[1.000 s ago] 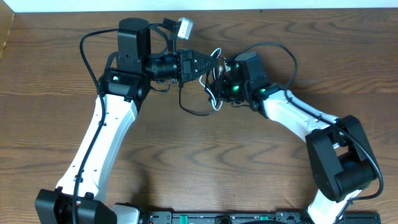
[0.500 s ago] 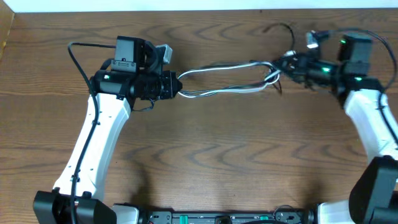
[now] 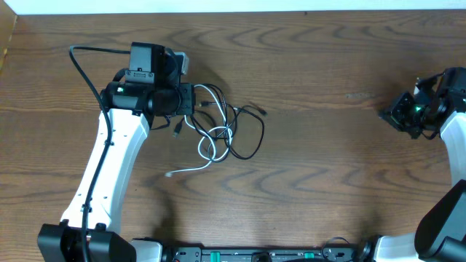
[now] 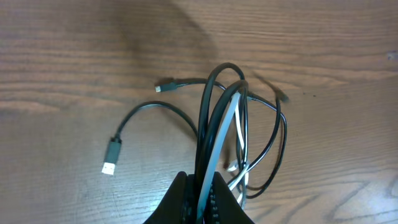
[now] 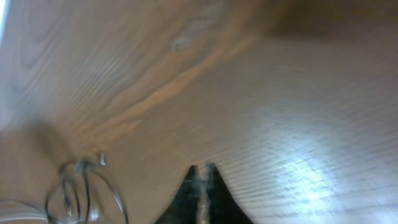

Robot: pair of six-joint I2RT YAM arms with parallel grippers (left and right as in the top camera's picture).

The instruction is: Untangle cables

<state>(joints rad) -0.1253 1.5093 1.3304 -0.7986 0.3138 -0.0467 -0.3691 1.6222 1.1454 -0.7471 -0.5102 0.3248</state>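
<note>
Cables point(image 4: 214, 127) lie on the table point(image 3: 328, 182) at left end effector point(image 4: 202, 186).

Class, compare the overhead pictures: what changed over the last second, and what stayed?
The right gripper let go of the cables and moved off to the right, now shut and empty. The cables, taut between the arms before, fell slack beside the left gripper, which stays clamped on them.

The whole counter point(image 3: 328, 182) is viewed straight down by a fixed camera above. The cables point(image 4: 214, 118) just ahead of the left tool point(image 4: 204, 186) are seen closely from its wrist. From behind the right tool point(image 5: 202, 177), the same cables are caught blurred, off at the lower left.
</note>
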